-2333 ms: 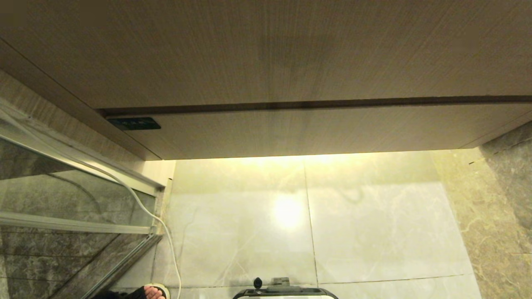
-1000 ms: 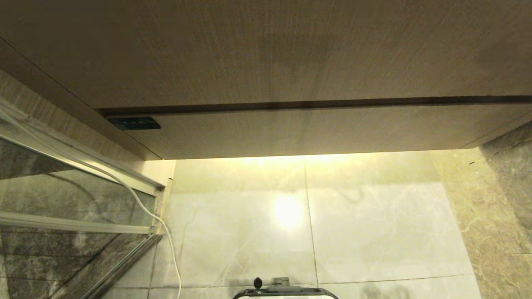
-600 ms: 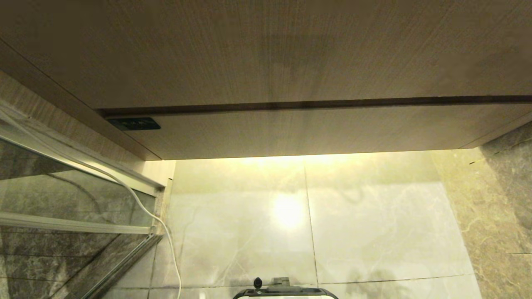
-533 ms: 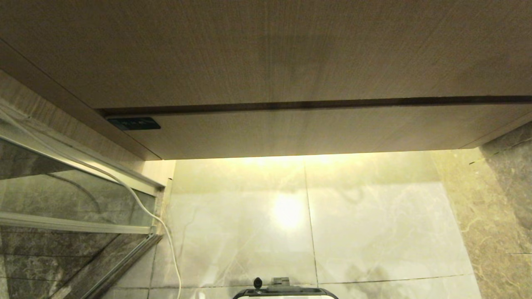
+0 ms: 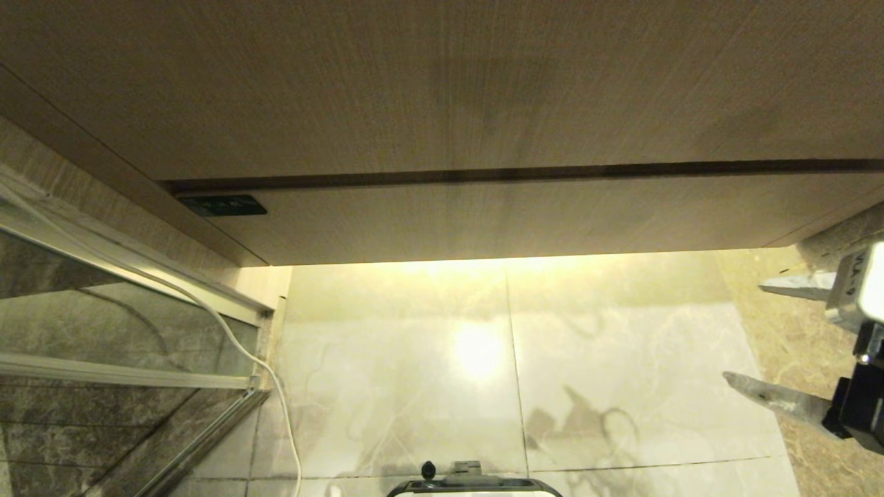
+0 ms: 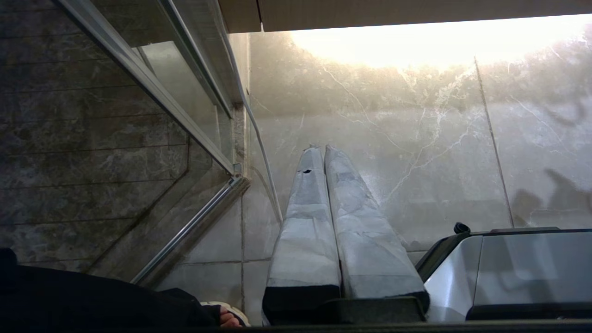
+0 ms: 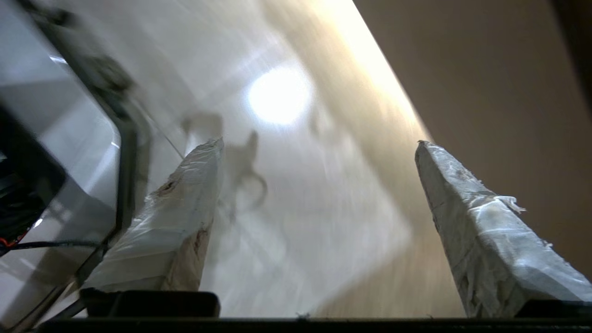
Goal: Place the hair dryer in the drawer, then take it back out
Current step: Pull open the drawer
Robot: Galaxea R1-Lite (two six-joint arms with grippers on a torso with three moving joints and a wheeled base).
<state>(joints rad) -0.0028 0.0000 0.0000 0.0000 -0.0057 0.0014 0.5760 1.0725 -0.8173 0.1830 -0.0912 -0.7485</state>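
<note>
Two cabinet fronts fill the head view; the drawer [image 5: 525,217], the lower front, is closed, and the hair dryer is nowhere visible. Right pincer [image 5: 749,335] enters at the right edge, spread and empty, probably readying to open it. Left wrist view: left pincer [image 6: 320,150] pressed together, parked above the floor [image 6: 370,115]. Right wrist view: fingers [image 7: 462,199] wide apart, holding nothing.

Matt wood-grain drawer [image 5: 483,214] front above glossy, veined marble floor tiles [image 5: 621,373].
</note>
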